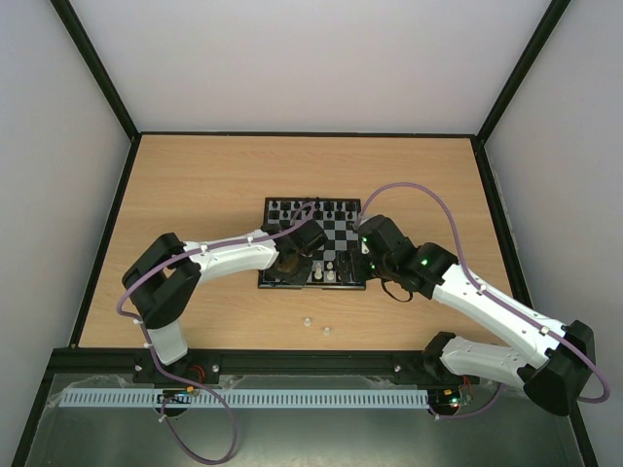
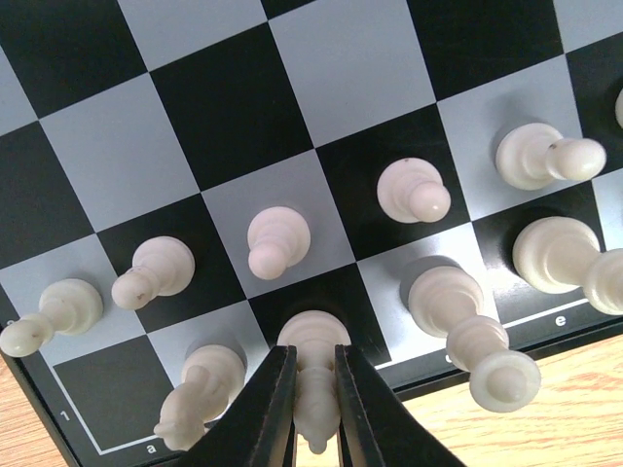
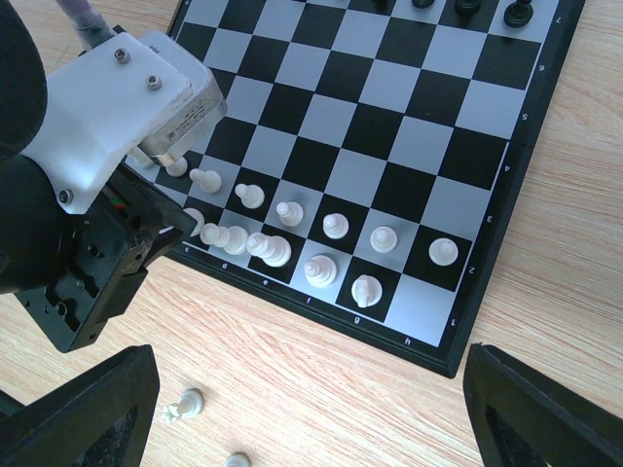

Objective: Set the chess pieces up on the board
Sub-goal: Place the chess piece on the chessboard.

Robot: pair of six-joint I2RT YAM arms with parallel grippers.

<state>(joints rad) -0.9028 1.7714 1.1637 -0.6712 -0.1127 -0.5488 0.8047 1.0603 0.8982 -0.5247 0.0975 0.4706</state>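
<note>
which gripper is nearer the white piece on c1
left. the left gripper is shut on the white piece; the right gripper hangs open above the near right corner of the board

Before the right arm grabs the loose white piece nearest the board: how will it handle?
Probably rigid and very light: the white piece looks moulded, far smaller than the right gripper. It seems to stand upright, so a nudge may tip it.
</note>
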